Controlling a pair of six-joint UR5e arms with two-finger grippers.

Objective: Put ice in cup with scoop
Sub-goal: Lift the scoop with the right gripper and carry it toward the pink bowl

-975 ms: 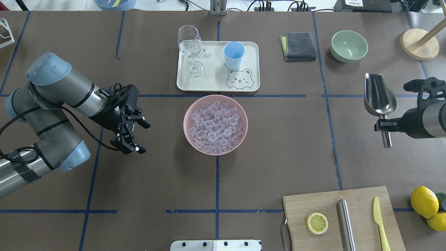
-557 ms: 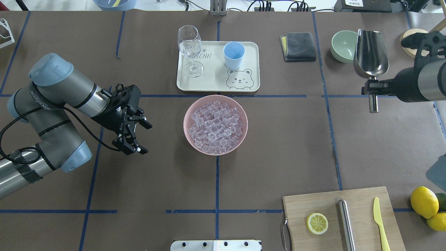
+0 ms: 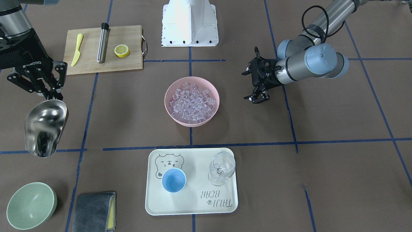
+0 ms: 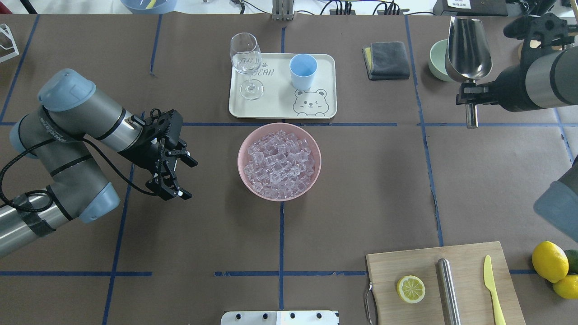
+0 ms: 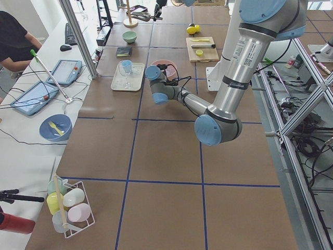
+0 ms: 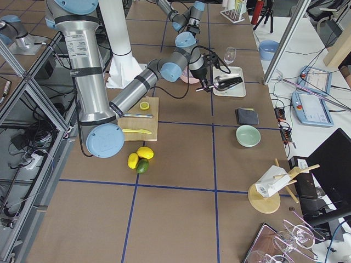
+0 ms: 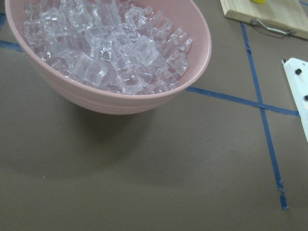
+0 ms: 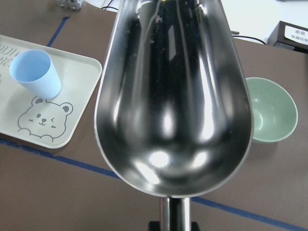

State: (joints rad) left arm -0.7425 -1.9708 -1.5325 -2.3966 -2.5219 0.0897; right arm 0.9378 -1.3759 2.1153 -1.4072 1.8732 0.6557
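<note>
A tabletop (image 4: 361, 189) covered in brown paper and crossed by blue tape lines carries everything. At its middle sits a round pink bowl (image 4: 240, 159) holding the ice (image 4: 279, 162), small clear glassy cubes that the left wrist view shows piled up to the rim. Just past the bowl, toward the edge away from the robot, lies a cream rectangular tray (image 4: 275, 106) with a bear drawing. On it stand the small light-blue handleless cup (image 4: 303, 71), upright and empty, and a clear stemmed wine glass (image 4: 246, 58) beside it. The right gripper (image 4: 471, 89) is clamped on the thin handle of the shiny steel scoop (image 4: 468, 49), held in the air near the far corner on the robot's right, well apart from bowl and cup. The right wrist view looks straight into the trough and shows it empty (only reflections). In the overhead view the scoop covers part of a pale green bowl (image 3: 31, 206), which the front-facing view shows whole, a folded grey cloth (image 3: 93, 211) just beside it. The left gripper (image 4: 187, 179) has its fingers spread with nothing between them, on the robot's left of the pink bowl and apart from it. At the near right corner a wooden cutting board (image 4: 406, 262) carries a lemon half (image 4: 411, 289), a steel tube (image 4: 448, 289) and a yellow knife (image 4: 492, 289).
</note>
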